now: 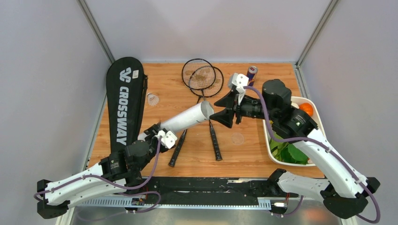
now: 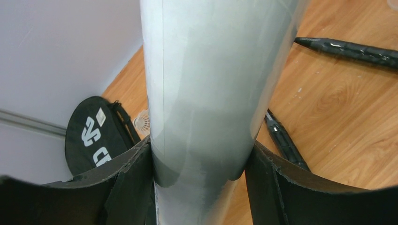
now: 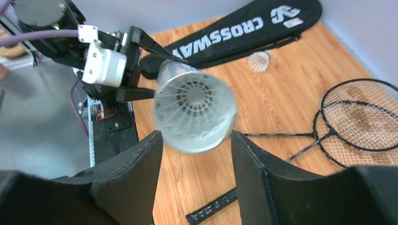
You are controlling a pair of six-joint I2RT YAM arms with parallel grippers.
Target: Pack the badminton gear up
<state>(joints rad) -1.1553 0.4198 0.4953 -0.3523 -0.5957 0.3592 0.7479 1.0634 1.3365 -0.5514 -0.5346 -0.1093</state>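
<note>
Left end effector clamps the tilted white cylindrical tube above the wooden desk, right end effector open at its mouth, where the feathered white shuttlecock could slide out if the tube dips.

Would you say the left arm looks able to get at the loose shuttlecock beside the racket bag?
Probably not yet: its end effector is clamped on the white tube, though the shuttlecock lies unobstructed nearby.

White tube, black bag with white CROSSWAY lettering, black rackets, white shuttlecock, orange wood-grain table
</note>
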